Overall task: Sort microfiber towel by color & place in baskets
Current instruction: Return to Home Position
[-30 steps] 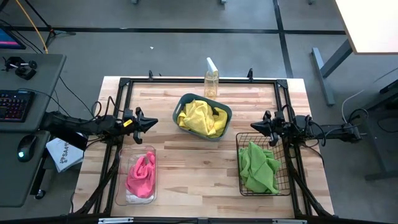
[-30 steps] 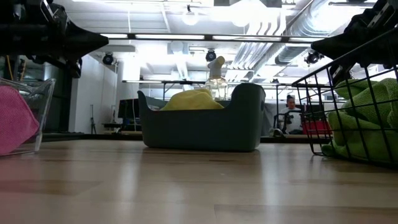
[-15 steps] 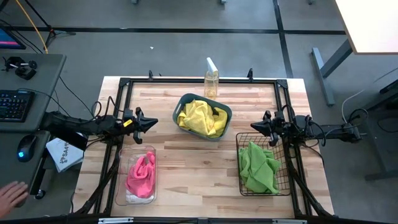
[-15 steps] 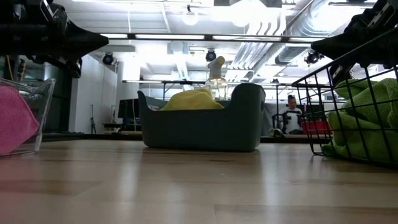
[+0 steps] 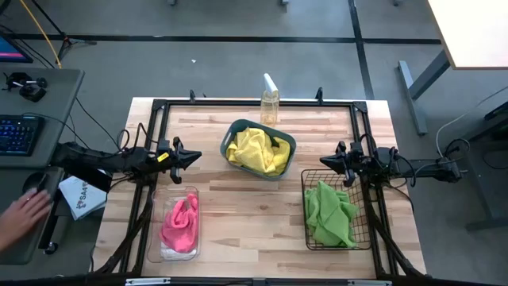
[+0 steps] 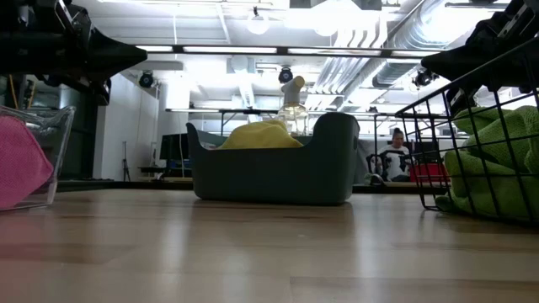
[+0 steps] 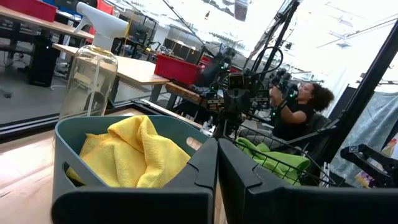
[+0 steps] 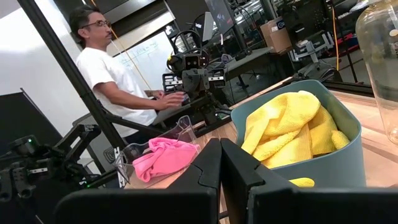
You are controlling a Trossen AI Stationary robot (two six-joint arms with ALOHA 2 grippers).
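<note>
A teal tub [image 5: 259, 150] at the table's far middle holds yellow towels [image 5: 255, 149]. A clear tub [image 5: 176, 225] at the near left holds a pink towel [image 5: 181, 224]. A black wire basket [image 5: 335, 210] at the near right holds green towels [image 5: 329, 213]. My left gripper [image 5: 197, 156] is shut and empty, above the table just beyond the clear tub. My right gripper [image 5: 324, 163] is shut and empty over the wire basket's far edge. The teal tub also shows in the left wrist view [image 7: 112, 180] and the right wrist view [image 8: 323, 155].
A clear spray bottle [image 5: 270, 102] stands at the far edge behind the teal tub. A black frame [image 5: 254, 102] rims the table. Bare wood lies between the tubs. A person's hand [image 5: 24, 214] reaches over the desk left of the table.
Both arms have kept still and the towels have not moved. A person's hand has come in from the lower left, over the desk beside the table.
</note>
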